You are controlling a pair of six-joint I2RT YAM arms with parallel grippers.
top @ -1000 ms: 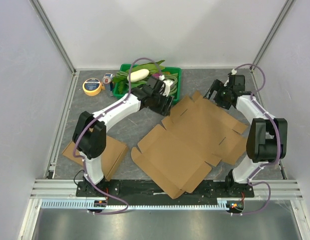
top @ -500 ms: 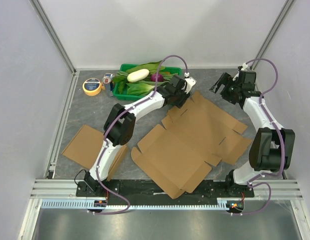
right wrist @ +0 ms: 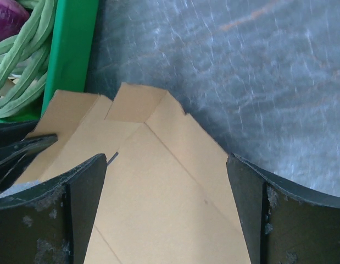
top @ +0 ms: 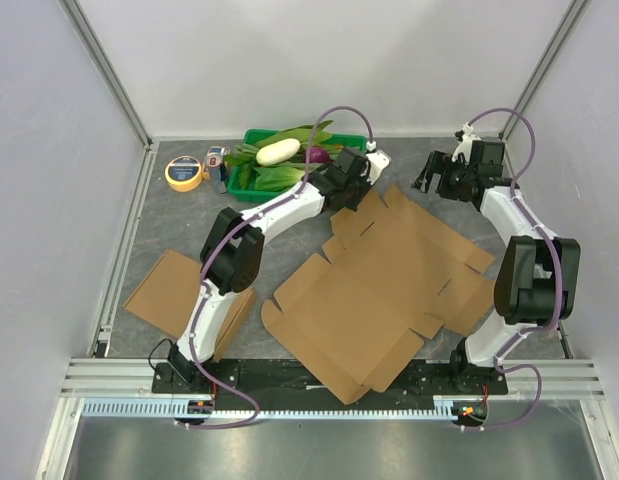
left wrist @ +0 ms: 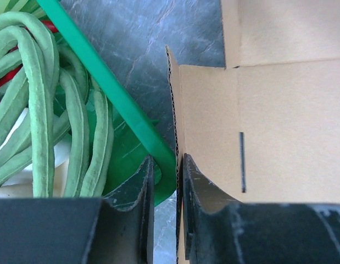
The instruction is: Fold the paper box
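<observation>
The paper box point(top: 389, 280) is a flat unfolded brown cardboard sheet in the middle of the table. My left gripper point(top: 367, 195) is at its far-left flap, next to the green tray point(top: 235, 187). In the left wrist view the flap point(left wrist: 177, 110) stands on edge between the nearly shut jaws of that gripper point(left wrist: 164, 159). It lies against the right finger, with a thin gap to the left one. My right gripper point(top: 426, 180) hovers open and empty above the box's far corner flap point(right wrist: 137, 104), with its jaws point(right wrist: 167, 159) wide apart.
The green tray point(left wrist: 104, 82) holds long green beans point(left wrist: 43, 110), a white vegetable point(top: 277, 151) and a purple one point(top: 316, 155). A yellow tape roll point(top: 184, 172) and a small can point(top: 216, 158) stand far left. A loose cardboard sheet point(top: 174, 292) lies near left.
My left arm has swung right and taken its gripper from the tray's near side to the box's far-left flap. The right gripper shifted a little. The box has barely moved.
</observation>
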